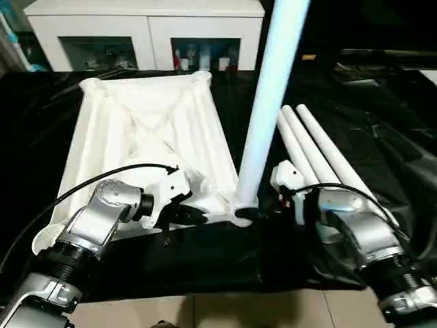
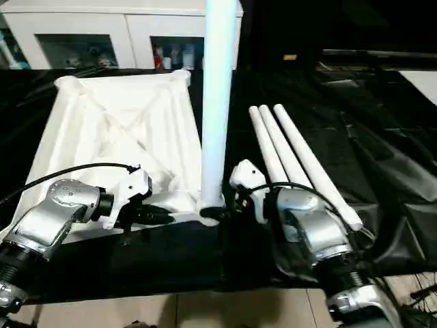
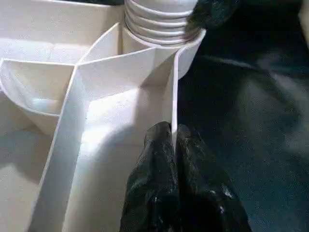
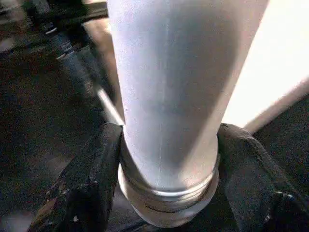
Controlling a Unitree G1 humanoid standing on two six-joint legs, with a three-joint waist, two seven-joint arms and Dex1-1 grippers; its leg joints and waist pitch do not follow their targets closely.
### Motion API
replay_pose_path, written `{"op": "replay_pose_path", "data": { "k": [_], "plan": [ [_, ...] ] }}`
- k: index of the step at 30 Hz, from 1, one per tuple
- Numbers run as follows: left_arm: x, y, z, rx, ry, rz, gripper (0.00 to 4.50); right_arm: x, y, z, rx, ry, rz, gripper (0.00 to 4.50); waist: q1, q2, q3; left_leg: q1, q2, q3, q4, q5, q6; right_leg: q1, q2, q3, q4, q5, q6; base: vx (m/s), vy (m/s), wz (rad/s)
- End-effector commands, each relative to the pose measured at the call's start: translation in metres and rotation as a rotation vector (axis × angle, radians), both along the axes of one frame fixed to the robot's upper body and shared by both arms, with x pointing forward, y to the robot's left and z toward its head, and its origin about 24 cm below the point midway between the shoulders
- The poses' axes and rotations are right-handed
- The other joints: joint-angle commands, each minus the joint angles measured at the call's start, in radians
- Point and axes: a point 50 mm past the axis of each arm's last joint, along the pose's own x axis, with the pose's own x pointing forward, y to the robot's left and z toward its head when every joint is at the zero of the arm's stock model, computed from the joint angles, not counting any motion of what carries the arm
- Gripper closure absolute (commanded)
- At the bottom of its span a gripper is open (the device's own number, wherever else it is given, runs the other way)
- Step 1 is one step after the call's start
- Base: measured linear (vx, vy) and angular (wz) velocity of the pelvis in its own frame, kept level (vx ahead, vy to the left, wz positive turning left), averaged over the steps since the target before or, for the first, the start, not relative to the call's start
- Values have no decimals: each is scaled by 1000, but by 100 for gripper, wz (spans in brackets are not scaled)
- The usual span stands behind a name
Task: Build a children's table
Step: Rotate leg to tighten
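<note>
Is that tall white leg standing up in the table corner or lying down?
Upright: the leg rises from the tabletop's near corner socket, right gripper around its base.

all-white ribbed plastic rectangular tabletop (image 1: 147, 130) and white tapered plastic tube legs (image 2: 290, 150) on a glossy black-sheeted surface (image 1: 341, 102), shiny silver forearms with black-fingered hands

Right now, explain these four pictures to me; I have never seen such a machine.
A two-armed humanoid robot is building a children's table. Two pictures look down from its head, two from its wrists. On the black-sheeted work table lies the tabletop, underside up. The left gripper is shut on the tabletop's near edge wall. An upright leg stands in the near corner socket, with the right gripper around its base. Three spare legs lie beside it. A white cabinet stands behind.
</note>
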Motion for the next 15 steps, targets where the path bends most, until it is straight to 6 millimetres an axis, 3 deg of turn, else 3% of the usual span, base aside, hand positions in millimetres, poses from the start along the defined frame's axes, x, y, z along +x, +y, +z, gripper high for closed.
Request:
{"op": "replay_pose_path", "data": {
  "k": [1, 2, 5, 8, 11, 12, 15],
  "plan": [
    [6, -6, -10, 15, 9, 102, 450, 4, 2, -13, -25, 41, -111, 189, 1, -3, -45, 8, 40, -14, -70, -169, 52, 52, -70, 51, -77, -136, -254, 0, 0, 0],
    [12, -9, -10, 19, -12, 153, 450, 7, 5, -15, -7, 45, -179, 189, -2, -1, -41, 10, 39, -12, -72, -196, 38, 46, -69, 53, -84, -193, -238, 0, 0, 0],
    [27, -23, -9, 6, -43, 288, 450, 19, 13, -24, 49, 65, -435, 189, -3, -4, -42, 11, 37, -15, -75, -215, 13, 46, -71, 55, -92, -258, -207, 0, 0, 0],
    [34, -32, -7, -9, -51, 356, 450, 25, 18, -29, 61, 78, -587, 189, -7, 0, -45, 12, 35, -16, -76, -216, -2, 41, -69, 53, -94, -266, -201, 0, 0, 0],
    [45, -47, -8, 6, -77, 463, 450, 32, 35, -37, 64, 81, -816, 189, -7, 9, -48, 11, 33, -16, -76, -213, -7, 39, -68, 53, -94, -243, -196, 0, 0, 0],
    [45, -47, -8, 7, -78, 468, 450, 33, 36, -37, 64, 82, -825, 189, -8, 7, -49, 11, 33, -17, -76, -212, -13, 38, -69, 53, -94, -234, -198, 0, 0, 0],
    [47, -52, -9, 16, -86, 484, 450, 35, 45, -38, 43, 77, -859, 189, -8, 2, -53, 5, 33, -16, -75, -180, 11, 46, -66, 52, -85, -143, -205, 0, 0, 0]
  ]
}}
